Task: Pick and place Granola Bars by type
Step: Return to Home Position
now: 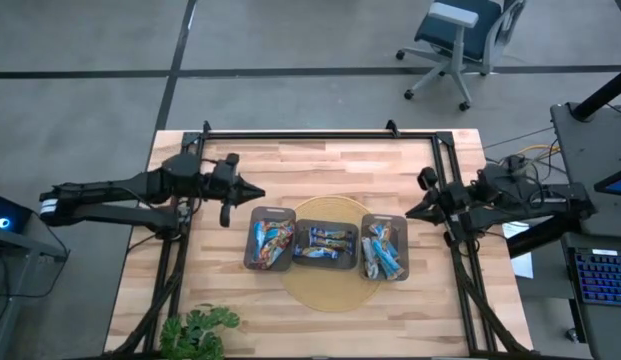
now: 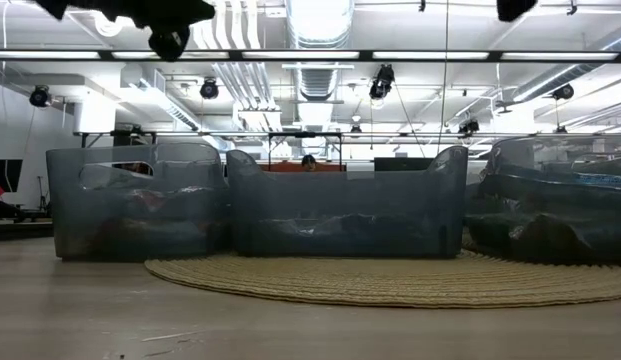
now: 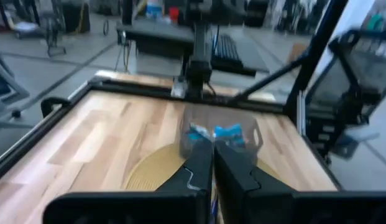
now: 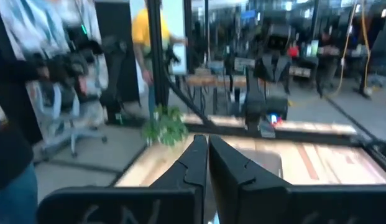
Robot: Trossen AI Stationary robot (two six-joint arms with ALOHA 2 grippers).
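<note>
- High view: the left claw [image 1: 252, 190] is pressed together and empty, over bare bench [image 1: 210, 290] near the left tray [image 1: 271, 212]. The right claw [image 1: 414, 211] is likewise closed on nothing, near the right tray [image 1: 385, 218].
- All granola bars [image 1: 273, 240] lie inside trays; none is loose on the bench.
- The left tray shows orange mixed with blue, the middle tray [image 1: 325, 228] darker wrappers with orange and blue, and the right tray mostly pale blue.
- The homing retreat looks best done by drawing each arm back on its own side, fingers closed and clear of the tray rims.
- Low view: the three trays stand in a row, partly on the woven mat [image 2: 390, 275]. The contents are dim behind translucent walls, and no claw is down at tray level.
- Left wrist view: the fingers [image 3: 196, 171] meet. Blue bars show in a tray ahead; which tray, I cannot tell.
- Right wrist view: the fingers [image 4: 191, 163] meet, holding nothing. The plant [image 4: 165, 127] shows beyond them.
</note>
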